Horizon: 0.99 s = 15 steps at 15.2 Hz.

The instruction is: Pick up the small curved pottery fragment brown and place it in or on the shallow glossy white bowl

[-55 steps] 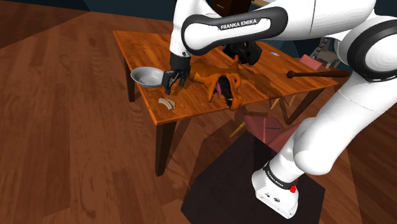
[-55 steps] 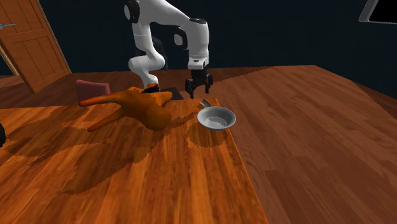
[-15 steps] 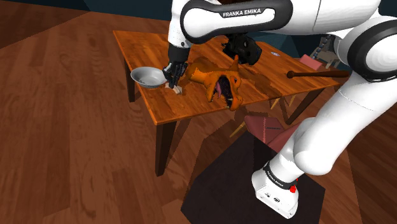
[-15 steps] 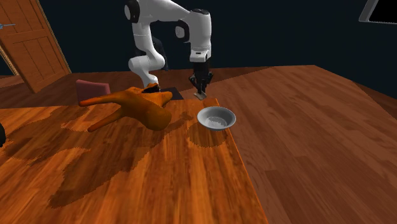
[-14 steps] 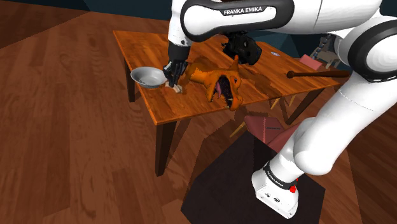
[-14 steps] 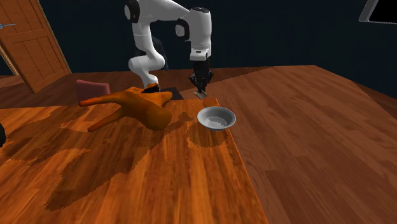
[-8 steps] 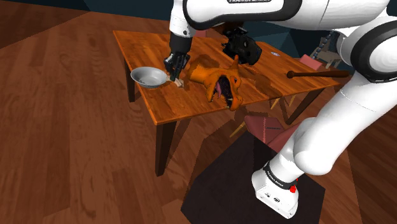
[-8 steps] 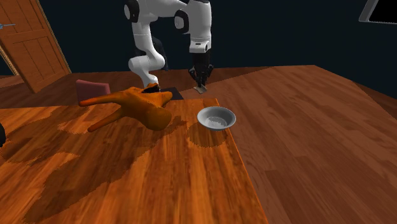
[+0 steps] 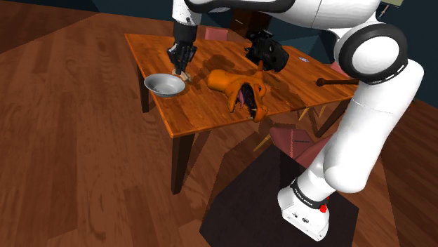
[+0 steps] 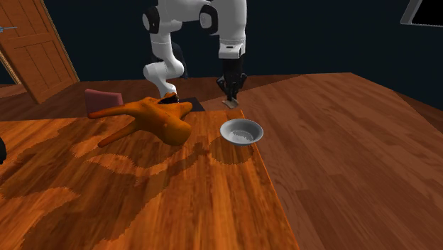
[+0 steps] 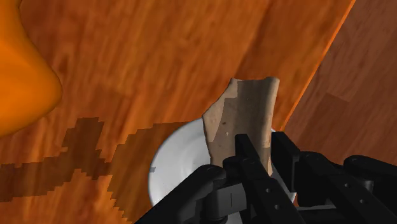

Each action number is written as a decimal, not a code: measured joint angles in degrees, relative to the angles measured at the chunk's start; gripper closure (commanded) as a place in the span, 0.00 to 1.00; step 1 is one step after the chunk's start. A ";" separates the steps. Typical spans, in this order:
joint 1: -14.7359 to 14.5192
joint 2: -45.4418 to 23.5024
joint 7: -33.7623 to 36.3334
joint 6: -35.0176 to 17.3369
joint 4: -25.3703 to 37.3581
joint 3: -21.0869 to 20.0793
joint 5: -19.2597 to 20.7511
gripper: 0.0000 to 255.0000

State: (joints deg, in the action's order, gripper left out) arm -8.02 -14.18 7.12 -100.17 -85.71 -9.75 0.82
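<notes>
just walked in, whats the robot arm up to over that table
The white arm's black gripper is shut on a small curved tan pottery fragment and holds it in the air above the shallow white bowl near the edge of the wooden table. The fragment is not yet in the bowl. An orange animal-shaped figure lies beside the bowl.

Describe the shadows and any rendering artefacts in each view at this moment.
Wrist view: the shadow on the table has blocky, stair-stepped edges, while the tan fragment and white bowl look crisp. Second exterior view: the same jagged shadows sprawl over the tabletop, and the bowl carries a speckled highlight. Shoulder view: even light, with the table darkening the floor beneath it.
</notes>
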 measured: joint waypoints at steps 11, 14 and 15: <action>-1.69 -25.26 -1.43 11.26 36.33 1.29 2.97 1.00; -1.37 -24.26 -1.44 8.41 32.47 1.25 2.87 1.00; -1.29 -23.81 -1.37 7.20 30.81 1.23 2.84 1.00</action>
State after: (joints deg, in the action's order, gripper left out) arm -9.31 -37.99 5.74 -92.97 -54.90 -8.52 3.66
